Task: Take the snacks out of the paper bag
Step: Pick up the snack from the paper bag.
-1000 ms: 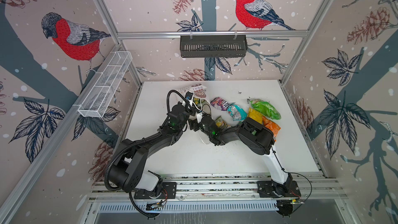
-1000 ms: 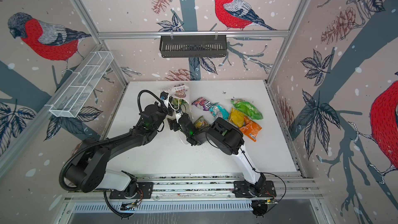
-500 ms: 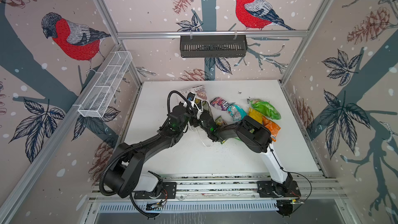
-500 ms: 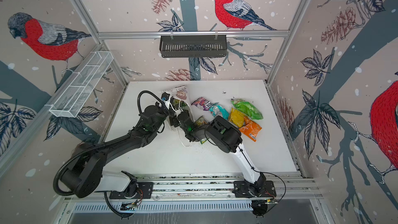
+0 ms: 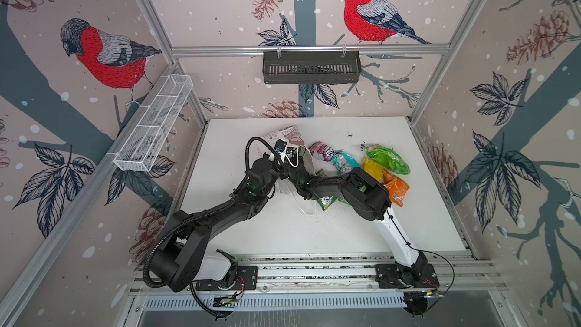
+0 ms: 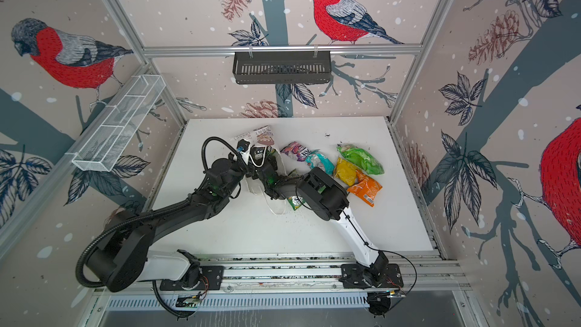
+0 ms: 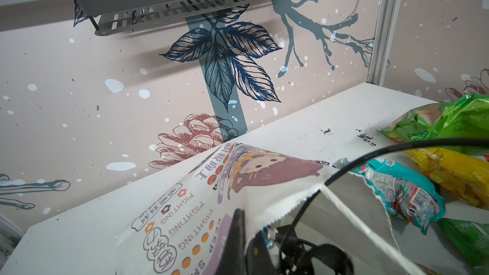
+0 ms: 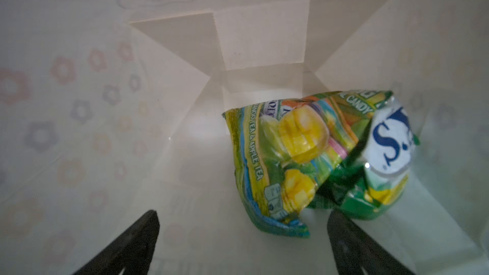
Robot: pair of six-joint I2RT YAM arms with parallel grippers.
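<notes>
The right gripper is inside the white paper carrier bag printed with a cartoon girl. Its two dark fingers are spread wide with nothing between them. Ahead of it, deeper in and toward the bag's folded bottom, lies the crumpled green-and-yellow plastic candy packet.

The packet is not centred on the jaws. Part of it sits in front of one finger, and only about half of it lies in line with the gap. It is folded over on itself, so I cannot call a clear long axis. In my judgement the next move needs a sideways shift toward the packet as well as a push forward, or that finger will ride over the packet.

In both top views the right arm enters the bag from the right, pointing left and far, so it is the arm placed for this pick. The left gripper is clamped on the bag's upper paper edge and holds the mouth up off the white tabletop (the bag looks too limp to stay open unaided). The loose snack packets lie out on the table to the right of the bag.
</notes>
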